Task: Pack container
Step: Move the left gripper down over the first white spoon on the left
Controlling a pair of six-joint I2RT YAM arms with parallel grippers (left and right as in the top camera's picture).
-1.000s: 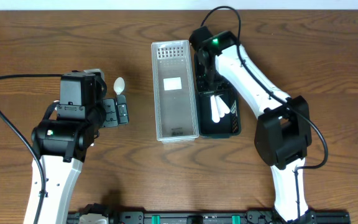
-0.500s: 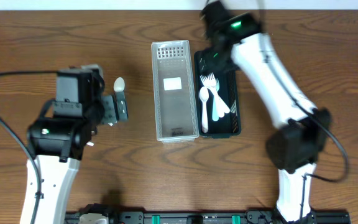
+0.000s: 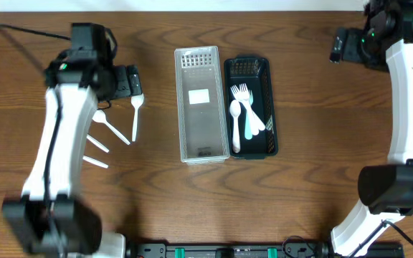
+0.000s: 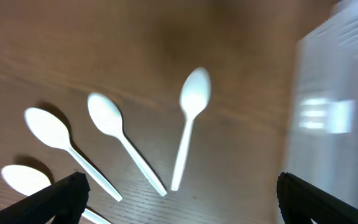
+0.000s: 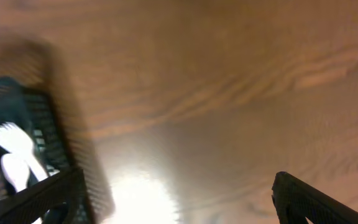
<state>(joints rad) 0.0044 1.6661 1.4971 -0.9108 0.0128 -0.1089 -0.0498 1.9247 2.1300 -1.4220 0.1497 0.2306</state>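
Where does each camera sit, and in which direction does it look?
Overhead: above the table, facing straight down; shows left gripper, right gripper, clear container, black basket, spoons.
Left wrist: on the left arm, facing down at four spoons beside the clear container; own fingers at the bottom corners.
Right wrist: on the right arm, facing down at the table and black basket; own fingers likewise.
Shared: overhead and left wrist both show the spoons.

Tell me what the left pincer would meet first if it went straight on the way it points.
The left pincer would likely meet the handle of the white spoon lying on the table right ahead; depth is unclear, so maybe bare wood beside it.
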